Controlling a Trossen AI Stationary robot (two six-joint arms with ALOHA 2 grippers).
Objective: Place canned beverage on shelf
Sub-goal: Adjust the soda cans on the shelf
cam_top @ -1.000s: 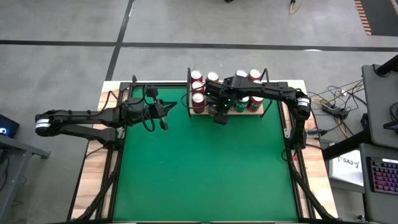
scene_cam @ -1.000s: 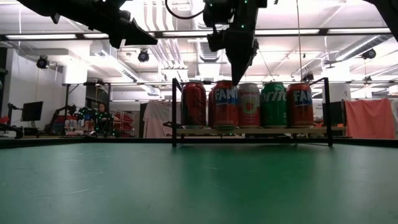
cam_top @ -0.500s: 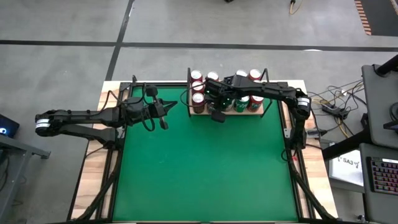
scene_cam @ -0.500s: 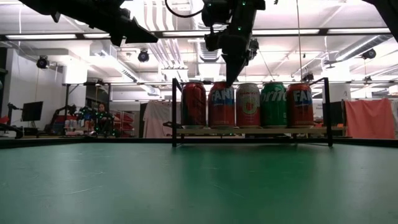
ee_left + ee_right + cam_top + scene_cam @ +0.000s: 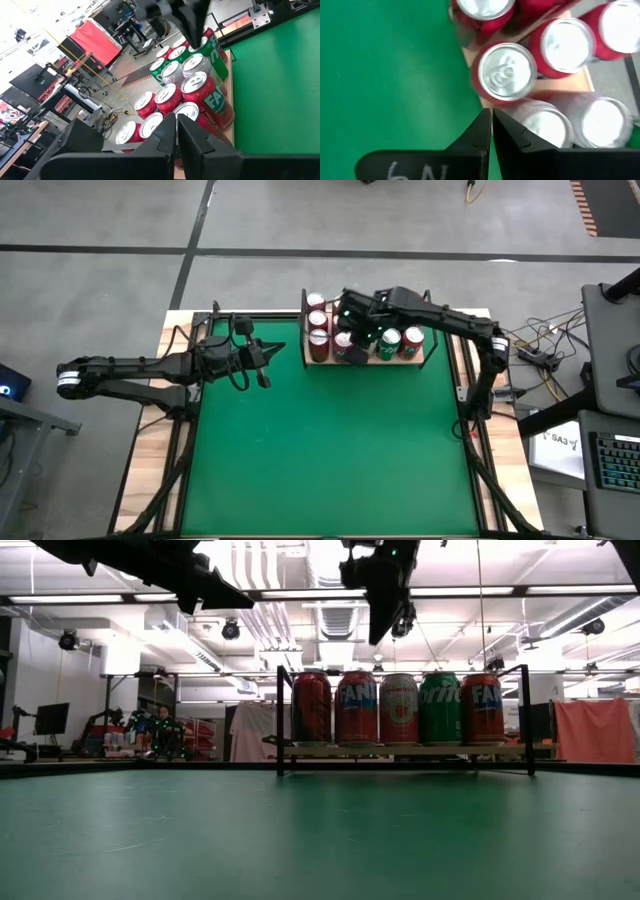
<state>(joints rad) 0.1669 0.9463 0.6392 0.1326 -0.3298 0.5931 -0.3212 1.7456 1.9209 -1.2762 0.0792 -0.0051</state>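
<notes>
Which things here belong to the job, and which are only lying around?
Belonging to the job:
- shelf, light wood with black uprights
- cans standing on it
- right gripper, fingers shut, above the cans
- left gripper, fingers shut, waiting left of the shelf

Lying around:
- keyboard beside the table
- cables on the floor

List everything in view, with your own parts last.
Small light tan wood shelf with black metal uprights: one, at the table's far edge.
Red aluminium drink cans: three in the shelf's front row, with more behind; the total is unclear.
Green aluminium drink can: at least one, in the front row beside a red can.
Green felt tabletop: one, under the shelf and arms.
Dark keyboard on a grey desk: one, right of the table.
Left tool: one, dark, shut, empty, over the table's left side.
Right tool: one, dark, shut, empty, above the cans.
</notes>
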